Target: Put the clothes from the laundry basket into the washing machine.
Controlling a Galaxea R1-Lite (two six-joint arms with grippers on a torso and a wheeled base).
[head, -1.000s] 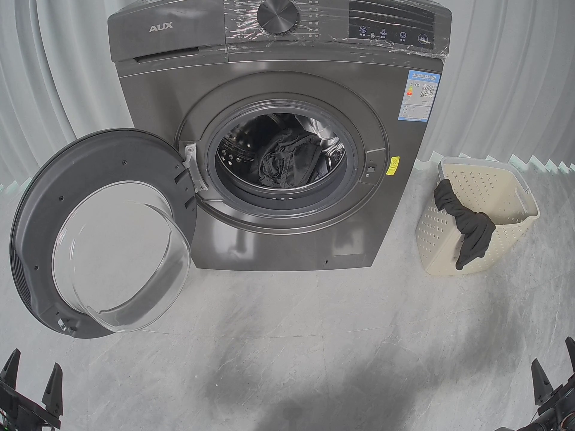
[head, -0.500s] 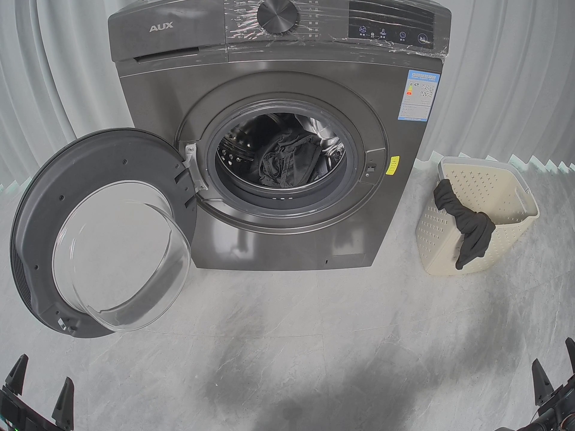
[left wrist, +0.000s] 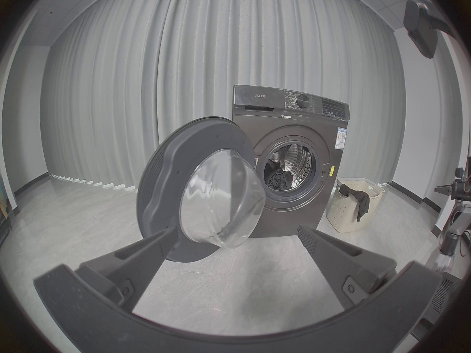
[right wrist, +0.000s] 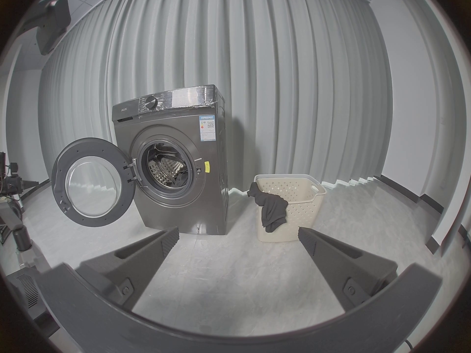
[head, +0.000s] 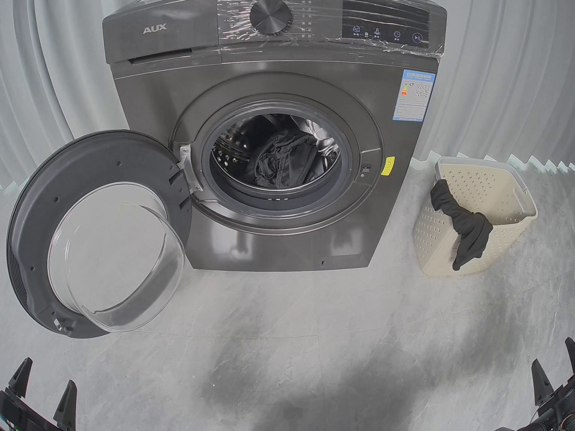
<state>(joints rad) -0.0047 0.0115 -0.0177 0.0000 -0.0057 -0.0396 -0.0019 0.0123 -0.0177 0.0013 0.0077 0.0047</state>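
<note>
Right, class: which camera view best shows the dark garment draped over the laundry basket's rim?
The head view: the dark garment hangs over the rim of the laundry basket, largest and clearest. The right wrist view shows it smaller; the left wrist view, smaller still.

**Charcoal Wedge Fingers on a Curved Dark Bar**

The left gripper [left wrist: 235, 231] and right gripper [right wrist: 238, 231] look alike. Each has two matte charcoal fingers [left wrist: 132, 265], long wedges tapering to a blunt tip, with a finely ribbed inner pad [left wrist: 305, 239]. A round recessed screw [left wrist: 126, 289] sits in each stepped finger base, above a broad curved bar [left wrist: 235, 334]. In the head view they show as black spikes at seven and five o'clock.
</note>
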